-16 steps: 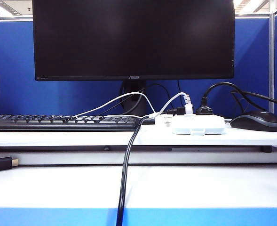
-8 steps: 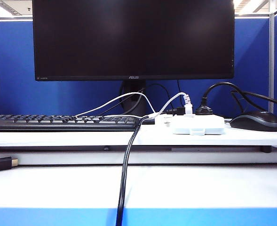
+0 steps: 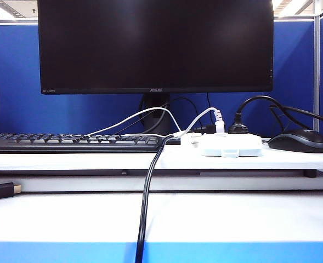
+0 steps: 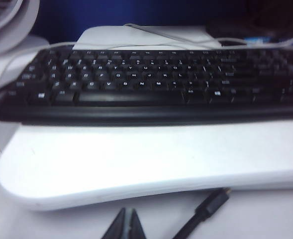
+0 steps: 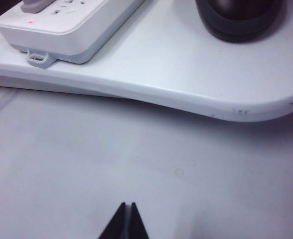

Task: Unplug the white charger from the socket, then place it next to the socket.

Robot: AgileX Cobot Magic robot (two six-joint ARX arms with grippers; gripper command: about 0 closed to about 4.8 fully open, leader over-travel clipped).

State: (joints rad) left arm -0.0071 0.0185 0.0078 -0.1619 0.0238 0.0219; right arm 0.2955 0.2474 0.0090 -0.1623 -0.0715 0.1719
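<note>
Both your pincers, left and right, sit closed and empty low over the worktop. Pulling the white charger could drag the unanchored socket off the raised shelf's front edge.

Both grippers lie outside the exterior view. Beside the socket, the black mouse is cut off by the frame edge. Beyond the keyboard, the blue partition is visible.
</note>
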